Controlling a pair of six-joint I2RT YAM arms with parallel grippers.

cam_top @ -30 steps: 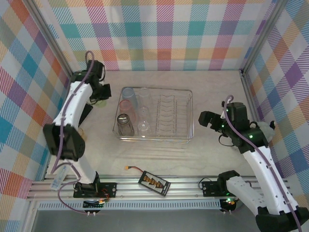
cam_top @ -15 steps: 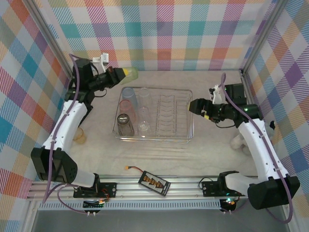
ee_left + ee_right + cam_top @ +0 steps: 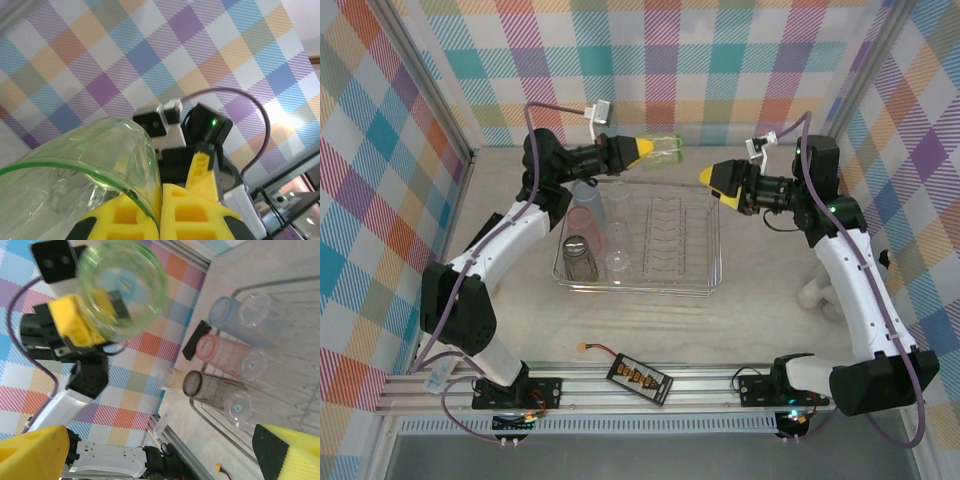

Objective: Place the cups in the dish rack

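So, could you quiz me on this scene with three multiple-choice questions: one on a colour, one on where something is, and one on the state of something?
1. The dish rack has a cup in its near left corner. Its colour is:
A) blue
B) smoky grey
C) orange

2. The greenish cup is:
A) standing on the table
B) held up in the air
C) lying under the rack

3. The right tool is:
A) open and empty
B) shut on a cup
C) shut on the rack

Answers:
1 B: it looks dark and smoky next to the pink cup.
2 B: the left tool pinches its wall at the rim.
3 A: its yellow fingers stand wide apart with nothing between them.
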